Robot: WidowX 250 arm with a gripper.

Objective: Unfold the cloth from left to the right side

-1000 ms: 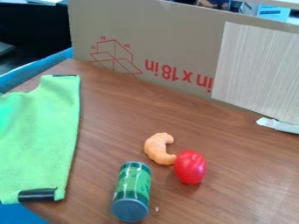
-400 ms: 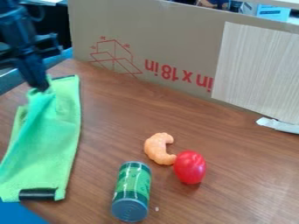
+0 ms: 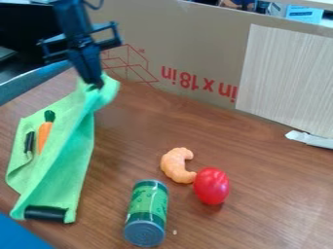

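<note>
At upper left, black gripper [image 3: 96, 85] hangs over tabletop [image 3: 260, 194], jaws clamped on raised upper end of green cloth [image 3: 64, 158]. Cloth slopes down along tabletop's left side, black strip [image 3: 46, 213] at bottom end. Orange carrot [image 3: 44, 136] on cloth's left part. Right of cloth: green can [image 3: 147, 209], orange curved piece [image 3: 174, 164], red oval piece [image 3: 211, 186] just beside it. Cardboard [image 3: 195, 48] behind.

Arm [image 3: 74, 24] angled down, jaws closed
</note>
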